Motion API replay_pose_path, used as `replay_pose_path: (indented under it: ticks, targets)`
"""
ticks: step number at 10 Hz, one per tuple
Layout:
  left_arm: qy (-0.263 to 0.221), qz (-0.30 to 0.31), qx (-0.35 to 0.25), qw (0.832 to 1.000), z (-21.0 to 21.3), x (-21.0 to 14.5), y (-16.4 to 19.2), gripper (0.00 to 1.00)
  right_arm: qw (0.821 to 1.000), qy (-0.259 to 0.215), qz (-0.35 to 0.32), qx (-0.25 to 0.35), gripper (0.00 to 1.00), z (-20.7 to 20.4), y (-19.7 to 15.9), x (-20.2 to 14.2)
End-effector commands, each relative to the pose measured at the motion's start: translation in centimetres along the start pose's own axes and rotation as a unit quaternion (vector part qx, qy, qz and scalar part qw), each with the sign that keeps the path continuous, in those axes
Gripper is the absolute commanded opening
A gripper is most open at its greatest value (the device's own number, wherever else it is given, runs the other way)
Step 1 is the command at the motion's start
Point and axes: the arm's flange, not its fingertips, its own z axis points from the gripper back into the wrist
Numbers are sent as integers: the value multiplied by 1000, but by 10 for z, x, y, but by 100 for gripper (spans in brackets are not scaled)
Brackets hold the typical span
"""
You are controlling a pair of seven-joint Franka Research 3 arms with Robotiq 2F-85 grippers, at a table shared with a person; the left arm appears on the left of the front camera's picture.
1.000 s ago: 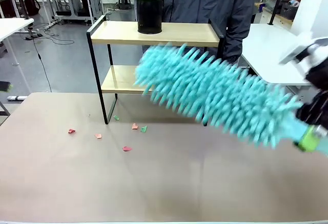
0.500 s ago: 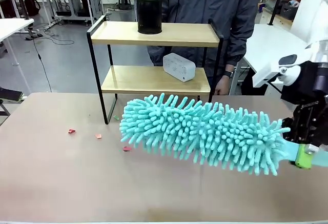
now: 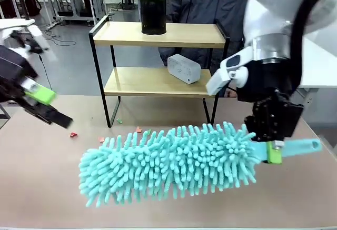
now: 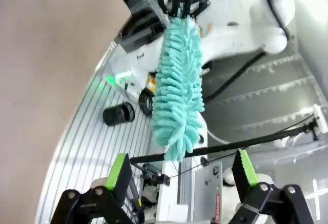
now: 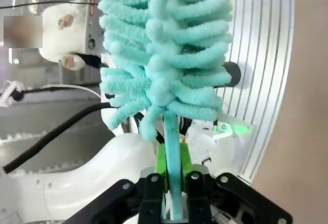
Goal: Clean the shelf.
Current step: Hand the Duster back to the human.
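Right claw (image 3: 274, 153) pinching teal duster (image 3: 168, 161) handle, brush low over desk (image 3: 47, 188) before shelf (image 3: 158, 35); left claw (image 4: 179, 175) spread, empty.

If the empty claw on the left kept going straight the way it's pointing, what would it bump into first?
Probably the teal duster. In its wrist view the open left gripper aims between its fingers at the duster's fluffy tip, though depth is hard to judge.

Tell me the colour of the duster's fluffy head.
Turquoise, a light blue-green. The duster shows best in the front view, held by its handle in the right pincer.
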Motion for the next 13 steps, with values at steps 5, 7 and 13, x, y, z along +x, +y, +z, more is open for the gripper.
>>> replay_pose_path:
  ticks: [5, 7, 13]
  targets:
    - [144, -21, 44, 988, -85, 25, 1, 100, 999, 31, -1, 13, 12, 32, -23, 35]
    - [148, -9, 54, 987, -100, 30, 14, 100, 1000, 25, 3, 10, 12, 33, -22, 36]
    - [180, -7, 46, 983, -116, 24, 16, 100, 1000, 16, 11, 12, 12, 33, -25, 33]
